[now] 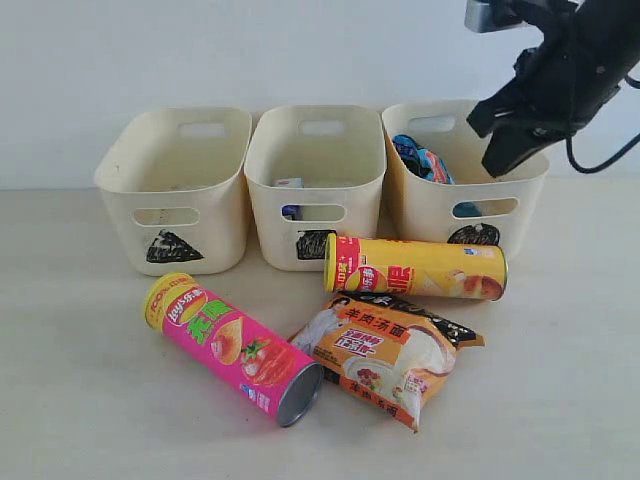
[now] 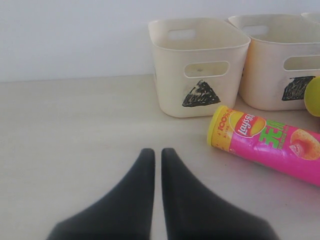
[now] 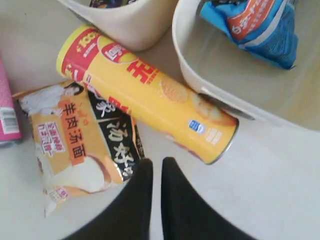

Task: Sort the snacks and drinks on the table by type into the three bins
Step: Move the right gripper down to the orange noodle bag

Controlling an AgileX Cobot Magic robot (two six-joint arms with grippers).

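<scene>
Your right gripper [image 1: 500, 160] hangs above the cream plastic bin marked with a circle [image 1: 420, 215], jaws pinched together with nothing between them; the crinkly blue snack bag [image 1: 420, 160] lies inside that bin, so I'd say that's where bags go. Your left gripper [image 2: 156, 152] is closed up and empty too, held high over the pale beige wood-grain table [image 1: 80, 400], well off from the cream bin with the triangle [image 1: 120, 170]; parked out of the way, I'd guess. The middle cream bin with the square [image 1: 265, 190] has a small white carton with blue print [image 1: 288, 183] down inside, so drinks live there; can't tell about the purple one. Nothing shows in the triangle bin; probably it's for the tubes. The yellow chip tube with the red band [image 1: 415, 268] lies on its side just in front of the square and circle bins; the pink-magenta chip tube [image 1: 235, 345] lies angled nearer the front; the orange-black-white crinkly bag [image 1: 390, 355] sits beside it, touching the yellow tube. That bag looks like your right arm's next job; you'd have to open up first.
</scene>
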